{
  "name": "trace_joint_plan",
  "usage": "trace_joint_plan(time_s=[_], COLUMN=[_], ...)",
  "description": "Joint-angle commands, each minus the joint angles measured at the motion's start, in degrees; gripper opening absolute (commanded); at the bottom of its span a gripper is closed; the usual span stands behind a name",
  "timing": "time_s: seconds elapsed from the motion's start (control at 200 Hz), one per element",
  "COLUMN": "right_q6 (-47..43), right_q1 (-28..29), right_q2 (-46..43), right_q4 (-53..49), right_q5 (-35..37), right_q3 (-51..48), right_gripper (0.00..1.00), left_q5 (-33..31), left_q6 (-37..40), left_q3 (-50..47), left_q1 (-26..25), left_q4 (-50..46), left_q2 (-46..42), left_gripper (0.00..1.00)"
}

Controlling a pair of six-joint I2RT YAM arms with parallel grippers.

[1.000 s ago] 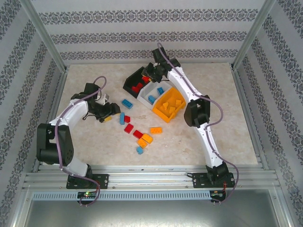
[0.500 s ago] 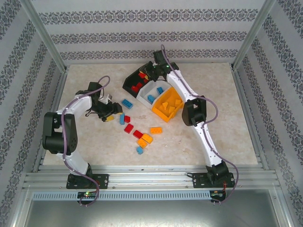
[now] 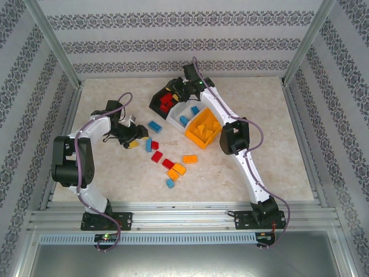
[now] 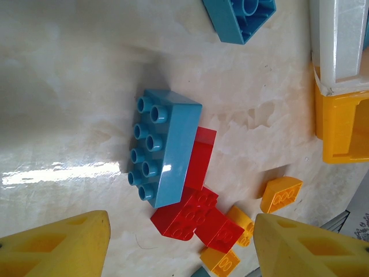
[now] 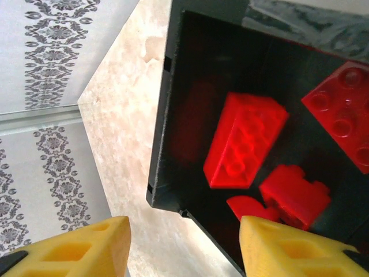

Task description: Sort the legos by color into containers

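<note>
My left gripper (image 3: 137,138) (image 4: 181,224) is open and low over the table, its yellow fingers (image 4: 63,245) empty. Just ahead of it a light blue brick (image 4: 164,147) lies on its side against red bricks (image 4: 196,216), with small orange bricks (image 4: 281,193) beyond. My right gripper (image 3: 176,92) (image 5: 184,226) hangs open over the far end of the black bin (image 3: 157,103) (image 5: 167,115), which holds several red bricks (image 5: 245,141). The white bin (image 3: 174,118) holds blue bricks (image 3: 184,120). The orange-yellow bin (image 3: 193,137) holds orange bricks.
Loose bricks lie mid-table: blue (image 3: 154,126), red (image 3: 156,156), orange (image 3: 189,158) and a small cluster (image 3: 176,171) nearer the front. Metal rails frame the table and patterned walls close it in.
The right gripper has shifted slightly over the black bin, and more red shows inside it. The left arm's elbow has swung inward while its gripper stayed by the blue brick.
</note>
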Motion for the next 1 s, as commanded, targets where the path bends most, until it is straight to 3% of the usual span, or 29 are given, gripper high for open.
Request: trace_joint_plan(time_s=[0.0,0.565,0.759,0.999], right_q6=[-0.2,-4.0,-10.5,-22.2], right_q1=[0.7,2.4,4.2,7.4], right_q2=[0.8,-6.6,-12.8,-22.4], right_q4=[-0.5,-2.1,-7.2,-19.7], right_q5=[-0.9,-3.0,-3.2,2.6], right_q3=[1.2,1.0,-2.1,-10.2], right_gripper=[0.57,0.59,0.6,0.61], left_q5=[1.3,3.1,3.3,2.0], left_q6=[0.3,-1.4,-1.9,-1.6], left_q3=[0.4,-2.2,-2.7,-4.5], left_q1=[0.8,0.8,0.5,0.0], left_q4=[-0.9,1.0,1.2,1.1], left_q2=[0.3,-3.8,-5.6,-10.4], left_gripper=[0.67,0.67,0.67,0.68])
